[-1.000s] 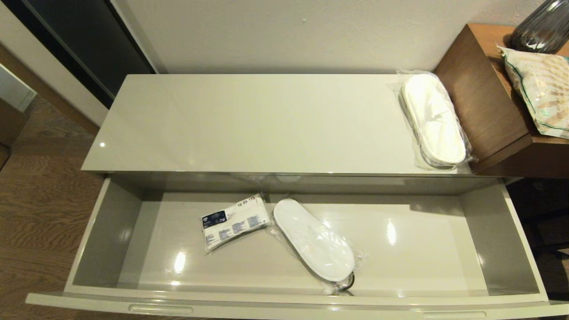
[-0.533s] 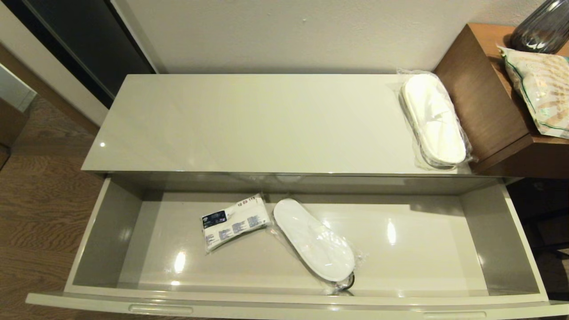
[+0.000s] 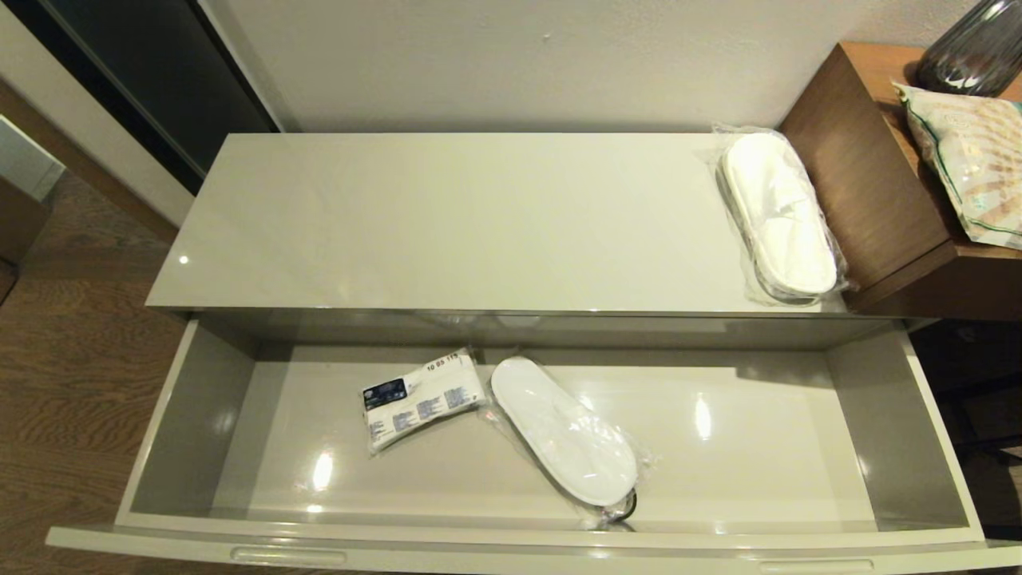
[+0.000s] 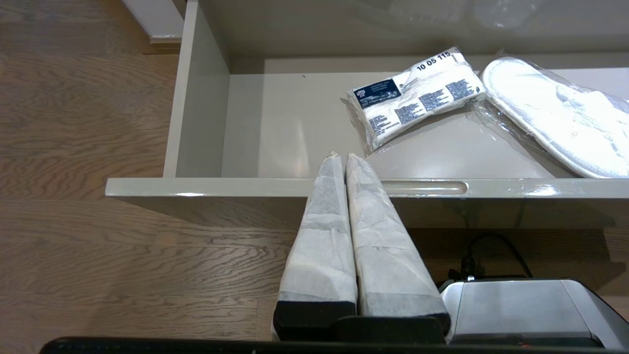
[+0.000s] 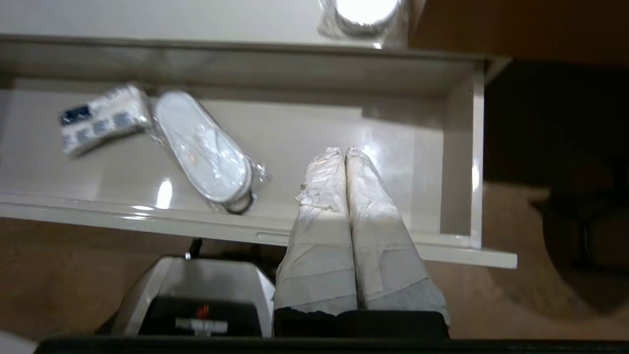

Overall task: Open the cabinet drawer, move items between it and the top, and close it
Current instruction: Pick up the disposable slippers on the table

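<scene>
The cabinet drawer [image 3: 200, 415] stands pulled fully out. Inside it lie a white printed packet with a dark blue label [image 3: 421, 398] and, beside it, plastic-wrapped white slippers [image 3: 564, 431]. Another wrapped pair of slippers [image 3: 778, 214] rests on the glossy cream top [image 3: 447, 224] at its right end. Neither arm shows in the head view. My left gripper [image 4: 342, 156] is shut and empty, hovering just outside the drawer's front edge near the left finger recess [image 4: 425, 187]. My right gripper [image 5: 344, 151] is shut and empty, above the drawer's right front part.
A brown wooden desk [image 3: 870, 176] adjoins the cabinet on the right, carrying a green-trimmed snack bag [image 3: 970, 160] and a dark glass vase [image 3: 970, 56]. Wooden floor [image 3: 72, 359] lies to the left. The robot's base [image 4: 521, 309] sits under the drawer front.
</scene>
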`<state>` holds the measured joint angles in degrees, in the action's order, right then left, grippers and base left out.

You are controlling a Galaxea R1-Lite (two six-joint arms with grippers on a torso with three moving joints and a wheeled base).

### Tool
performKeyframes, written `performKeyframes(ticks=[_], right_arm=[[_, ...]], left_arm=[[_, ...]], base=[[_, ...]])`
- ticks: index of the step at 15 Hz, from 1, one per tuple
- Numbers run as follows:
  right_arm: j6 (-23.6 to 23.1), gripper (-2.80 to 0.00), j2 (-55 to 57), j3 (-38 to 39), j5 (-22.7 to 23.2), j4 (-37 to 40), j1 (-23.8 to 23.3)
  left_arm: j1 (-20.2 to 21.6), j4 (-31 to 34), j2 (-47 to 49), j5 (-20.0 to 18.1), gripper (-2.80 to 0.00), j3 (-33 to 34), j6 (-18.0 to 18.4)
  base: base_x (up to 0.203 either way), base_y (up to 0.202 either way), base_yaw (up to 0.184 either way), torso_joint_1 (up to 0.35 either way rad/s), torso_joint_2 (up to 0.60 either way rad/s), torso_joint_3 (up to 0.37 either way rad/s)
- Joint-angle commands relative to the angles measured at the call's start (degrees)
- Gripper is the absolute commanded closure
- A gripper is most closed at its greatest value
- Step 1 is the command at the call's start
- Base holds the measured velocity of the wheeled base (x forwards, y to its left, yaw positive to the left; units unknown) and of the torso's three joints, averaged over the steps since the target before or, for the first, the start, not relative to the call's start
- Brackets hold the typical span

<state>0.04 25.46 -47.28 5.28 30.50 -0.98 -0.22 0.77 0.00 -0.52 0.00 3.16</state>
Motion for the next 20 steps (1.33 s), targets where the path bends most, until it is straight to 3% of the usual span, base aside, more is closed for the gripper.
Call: performKeyframes(ticks=[1,4,7,8,12,15,17,18,20], right_arm=[[0.3,0.0,19.4,-2.7,-0.5,0.0,-0.1],[2.0,0.0,36.3,-4.1,-0.9,-5.4,0.3],[3.4,0.0,49.9,-5.4,-2.0,-18.5,1.3],[3.6,-2.8,52.9,-6.0,-3.0,-21.9,2.0],[3.7,-2.8,58.0,-6.7,-9.0,-33.9,5.6],[3.6,-2.8,57.5,-6.3,-9.9,-38.8,5.6],[3.1,-2.8,57.5,-6.3,-12.5,-40.8,5.7],[2.1,-2.8,58.2,-6.2,-16.0,-43.3,5.7],[0.7,-2.8,61.2,-5.9,-17.2,-49.4,5.7]], left_arm=[[0.0,0.0,0.1,0.0,0.0,0.0,0.0],[0.0,0.0,0.1,0.0,0.0,0.0,0.0],[0.0,0.0,0.1,0.0,0.0,0.0,0.0],[0.0,0.0,0.1,0.0,0.0,0.0,0.0],[0.0,0.0,0.1,0.0,0.0,0.0,0.0],[0.0,0.0,0.1,0.0,0.0,0.0,0.0],[0.0,0.0,0.1,0.0,0.0,0.0,0.0],[0.0,0.0,0.1,0.0,0.0,0.0,0.0],[0.0,0.0,0.1,0.0,0.0,0.0,0.0]], base=[[0.0,0.0,0.0,0.0,0.0,0.0],[0.0,0.0,0.0,0.0,0.0,0.0],[0.0,0.0,0.0,0.0,0.0,0.0],[0.0,0.0,0.0,0.0,0.0,0.0],[0.0,0.0,0.0,0.0,0.0,0.0],[0.0,0.0,0.0,0.0,0.0,0.0],[0.0,0.0,0.0,0.0,0.0,0.0],[0.0,0.0,0.0,0.0,0.0,0.0],[0.0,0.0,0.0,0.0,0.0,0.0]])
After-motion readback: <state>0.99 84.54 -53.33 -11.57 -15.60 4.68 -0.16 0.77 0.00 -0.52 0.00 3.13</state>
